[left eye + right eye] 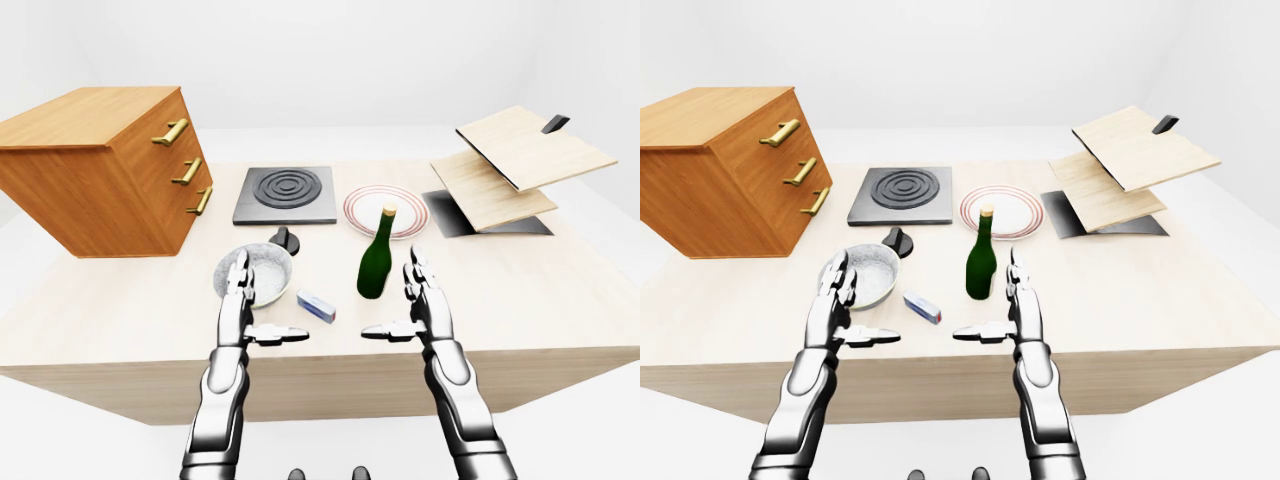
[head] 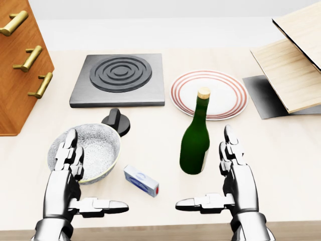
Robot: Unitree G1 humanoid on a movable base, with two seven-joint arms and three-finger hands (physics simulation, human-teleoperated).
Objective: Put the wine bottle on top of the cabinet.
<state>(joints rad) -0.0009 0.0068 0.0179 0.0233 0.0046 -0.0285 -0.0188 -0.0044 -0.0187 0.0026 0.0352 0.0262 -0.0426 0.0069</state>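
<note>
A dark green glass wine bottle (image 2: pixel 195 144) with a tan cork top is standing upright on the pale wooden table (image 1: pixel 560 290), just below centre in the head view. Its neck is overlapping the lower rim of a white round plate with red rings (image 2: pixel 225 83), which is lying above it in that view.

The right metallic three-finger hand (image 2: pixel 235 175) is hovering just beside the bottle's right side, fingers extended upward and thumb pointing left; it is released and not gripping anything. No finger is touching the glass. The left metallic three-finger hand (image 2: pixel 70 175) is spread open likewise at lower left of the head view, its fingers overlapping the rim of a grey patterned round bowl (image 2: pixel 100 145).

A small white and blue box with a red end (image 2: pixel 141 181) is lying flat between the two hands. A black round knob-shaped piece (image 2: pixel 116 120) is sitting just above the bowl, touching or nearly touching its rim. A dark grey square hotplate with concentric rings (image 2: pixel 120 79) is lying above that.

A brown wooden cabinet with three brass drawer handles (image 1: pixel 95 170) is occupying the upper left of the left-eye view, well apart from the bottle. At upper right, light wooden boards (image 1: pixel 520 160) are resting tilted over a dark flat sheet (image 1: pixel 450 215).
</note>
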